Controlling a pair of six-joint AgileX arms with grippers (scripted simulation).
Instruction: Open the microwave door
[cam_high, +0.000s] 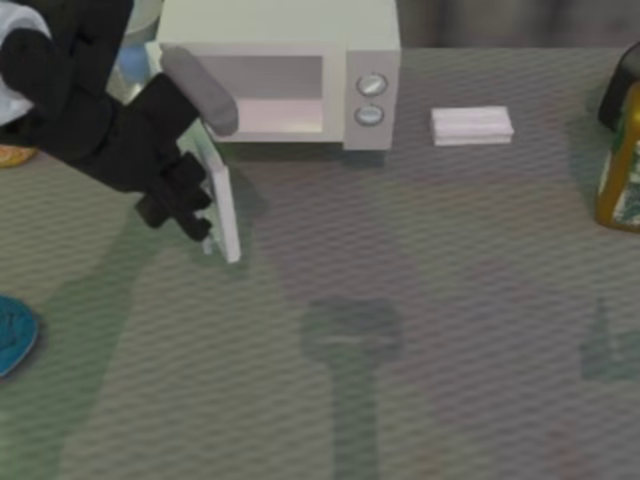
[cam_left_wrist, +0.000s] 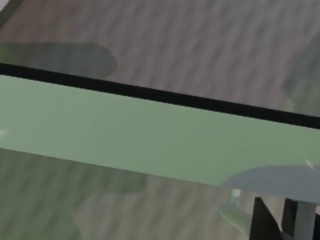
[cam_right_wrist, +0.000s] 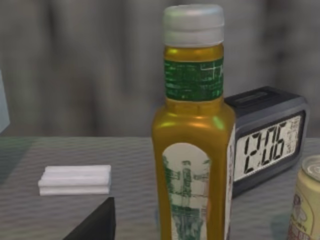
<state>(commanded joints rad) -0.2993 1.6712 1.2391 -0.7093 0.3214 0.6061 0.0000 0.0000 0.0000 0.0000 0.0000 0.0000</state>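
top view: the microwave (cam_high: 300, 60) sits at about 12 o'clock on the surface (cam_high: 420, 330), its two round silver knobs (cam_high: 371, 99) stacked on the front panel and its pale cavity exposed. the microwave door (cam_high: 224, 205) is swung well out from the box, standing on edge and reaching toward 6 o'clock from the cavity's 9 o'clock side. the left claw (cam_high: 197, 210) is on the door's outer end at roughly 10 o'clock on the surface, its dark fingers (cam_high: 185, 190) against the panel's 9 o'clock face; whether they are pinching the handle or merely touching it cannot be told. a small flat white block (cam_high: 471, 125) lies just at 3 o'clock of the microwave, apart from it. a yellow bottle (cam_high: 620, 165) stands at the 2 o'clock edge, and part of a teal item (cam_high: 15, 335) shows at the 9 o'clock edge.

left wrist view: a pale green band with a dark edge, the door (cam_left_wrist: 150, 135) seen close, crosses the frame over the patterned surface.

right wrist view: the bottle (cam_right_wrist: 192, 145), filled with yellow oil and capped in silver, stands close in front of a black digital clock (cam_right_wrist: 267, 142); a can (cam_right_wrist: 307, 205) is cut by the frame edge and the white block (cam_right_wrist: 75, 180) lies farther off. the right claw's state cannot be told.
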